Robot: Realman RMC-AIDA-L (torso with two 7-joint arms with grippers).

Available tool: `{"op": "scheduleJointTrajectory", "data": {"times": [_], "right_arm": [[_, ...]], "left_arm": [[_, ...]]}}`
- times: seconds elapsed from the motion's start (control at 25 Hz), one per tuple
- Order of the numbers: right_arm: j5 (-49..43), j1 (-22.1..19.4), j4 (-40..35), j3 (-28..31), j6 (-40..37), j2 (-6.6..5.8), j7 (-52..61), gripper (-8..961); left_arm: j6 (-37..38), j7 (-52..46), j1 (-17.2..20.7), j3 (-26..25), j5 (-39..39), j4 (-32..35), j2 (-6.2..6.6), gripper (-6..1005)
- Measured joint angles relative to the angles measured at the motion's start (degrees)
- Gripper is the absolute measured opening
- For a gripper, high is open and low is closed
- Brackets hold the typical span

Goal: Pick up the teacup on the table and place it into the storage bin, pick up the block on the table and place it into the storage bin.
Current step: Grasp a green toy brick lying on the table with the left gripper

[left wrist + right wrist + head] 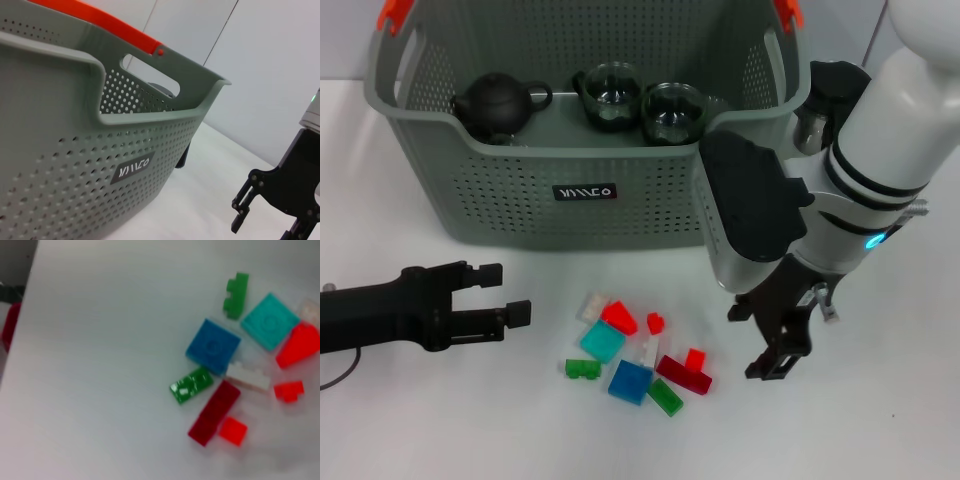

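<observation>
The storage bin (620, 215) stands at the back of the white table, its label facing me; in the left wrist view the bin (75, 150) fills the left and middle of the frame. Two glass teacups (610, 95) (672, 112) sit inside it beside a black teapot (498, 102). Several coloured blocks lie in front of the bin, among them a blue block (630, 381) (213, 346) and a teal block (602, 342) (270, 321). My right gripper (748, 343) hangs open just right of the pile, holding nothing. Open as well, my left gripper (508, 292) is held above the table left of the blocks.
A dark glass vessel (828, 100) stands outside the bin's right end, partly hidden by my right arm. The right gripper's fingers (244, 202) show in the left wrist view. Bare table lies in front of the blocks and to their left.
</observation>
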Motion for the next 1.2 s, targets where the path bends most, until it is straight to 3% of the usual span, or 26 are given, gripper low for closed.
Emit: {"op": "scheduleJointTrajectory", "data": {"times": [0.12, 0.56, 0.8, 1.04, 1.2], "right_arm": [[4.1, 0.1, -0.1, 1.0, -1.0, -0.19, 0.8, 703], [13.9, -0.6, 3.1, 15.6, -10.9, -0.56, 4.6, 703], [14.7, -0.9, 7.0, 27.5, -18.0, -0.65, 4.7, 703], [15.2, -1.2, 7.6, 32.3, -19.8, -0.65, 6.1, 703], [16.3, -1.1, 7.8, 32.7, -20.6, -0.65, 7.1, 703]], "left_arm": [[0.2, 0.1, 0.0, 0.5, 1.0, 0.4, 0.20, 867], [0.6, 0.9, -3.8, 3.8, 7.3, 1.8, 1.49, 867], [-0.3, 2.0, -4.7, 10.1, 7.5, 3.5, 1.25, 866], [-4.6, 3.6, -5.3, 14.1, 8.5, 3.6, 1.05, 866], [-6.4, 3.6, -5.4, 14.7, 8.9, 3.1, 0.55, 804]]}}
